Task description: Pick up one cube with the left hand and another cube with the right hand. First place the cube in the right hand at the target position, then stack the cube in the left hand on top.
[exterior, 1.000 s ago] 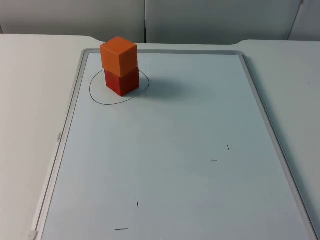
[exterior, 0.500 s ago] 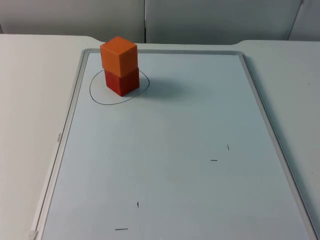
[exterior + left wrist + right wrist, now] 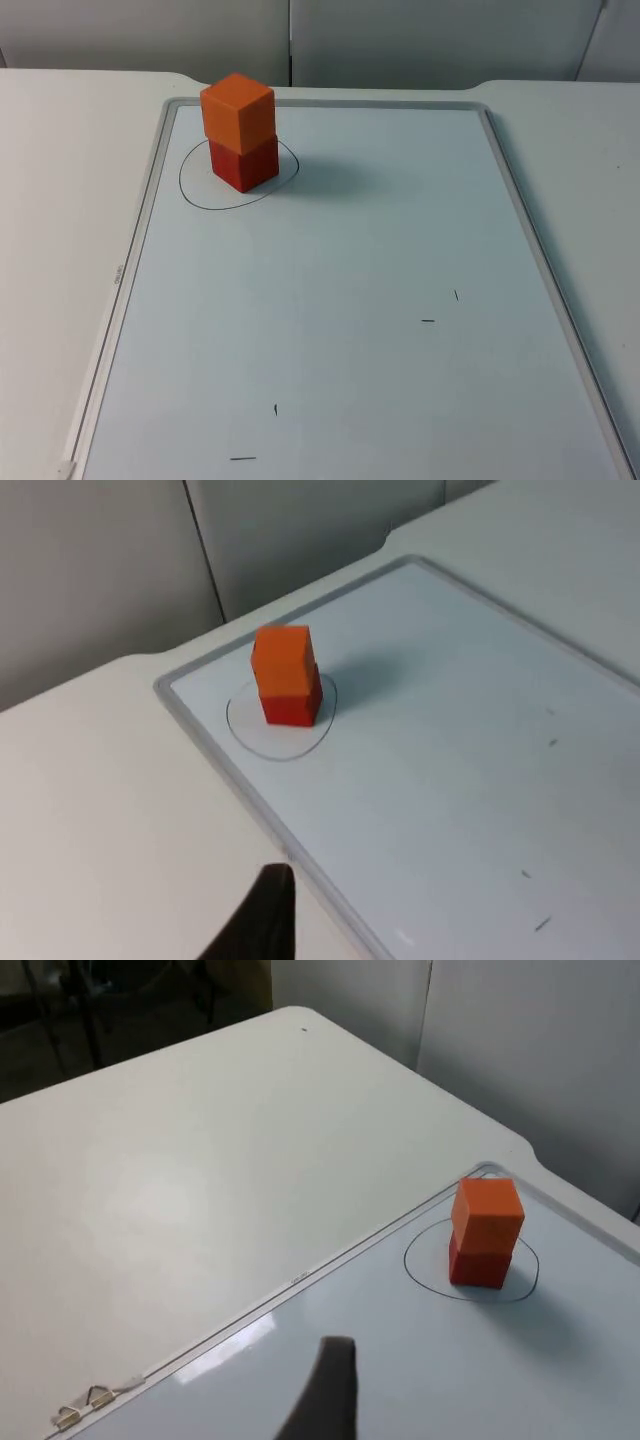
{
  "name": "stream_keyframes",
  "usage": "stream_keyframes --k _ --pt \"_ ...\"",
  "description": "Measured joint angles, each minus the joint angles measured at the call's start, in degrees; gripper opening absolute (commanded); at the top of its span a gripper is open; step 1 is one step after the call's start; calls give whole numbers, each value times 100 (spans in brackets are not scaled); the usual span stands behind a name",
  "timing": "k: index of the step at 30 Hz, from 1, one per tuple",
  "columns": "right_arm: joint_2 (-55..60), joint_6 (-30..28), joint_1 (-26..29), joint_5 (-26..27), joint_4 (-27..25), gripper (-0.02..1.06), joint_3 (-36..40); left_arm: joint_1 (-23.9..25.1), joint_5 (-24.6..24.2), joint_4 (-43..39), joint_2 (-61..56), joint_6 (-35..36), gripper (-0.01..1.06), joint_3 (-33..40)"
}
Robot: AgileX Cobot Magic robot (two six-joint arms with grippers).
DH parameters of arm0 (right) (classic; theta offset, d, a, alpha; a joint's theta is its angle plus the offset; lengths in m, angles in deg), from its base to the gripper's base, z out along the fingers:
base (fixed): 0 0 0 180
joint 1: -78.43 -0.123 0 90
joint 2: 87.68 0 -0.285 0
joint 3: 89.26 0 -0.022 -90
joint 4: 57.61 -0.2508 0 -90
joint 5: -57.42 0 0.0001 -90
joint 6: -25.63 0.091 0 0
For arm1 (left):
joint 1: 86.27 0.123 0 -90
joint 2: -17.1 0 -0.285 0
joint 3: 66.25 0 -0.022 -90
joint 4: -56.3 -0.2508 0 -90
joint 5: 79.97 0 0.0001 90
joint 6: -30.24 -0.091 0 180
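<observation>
I see the left gripper (image 3: 262,920) well back from the stack, over the table (image 3: 100,810) just off the whiteboard (image 3: 450,780) frame; I cannot tell its grip. The orange cube (image 3: 238,109) sits on the red cube (image 3: 244,164) inside the drawn circle (image 3: 195,190) (corners slightly twisted). The right gripper (image 3: 325,1395) hangs over the whiteboard, far from the stack, grip equally unreadable.
</observation>
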Motion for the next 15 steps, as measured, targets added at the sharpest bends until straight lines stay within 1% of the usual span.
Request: stream_keyframes --k 3,8,12,15 --pt "-373 0 0 0 0 77 44 0 -273 -176 -576 131 105 416" --pt "-788 0 0 -25 0 77 44 0 -580 -463 -1191 589 105 790" --pt "-936 0 0 -124 0 77 44 0 -635 -684 -1622 926 105 1058" --pt "-936 12 0 -220 0 77 44 0 -650 -739 -1694 1038 105 1149"
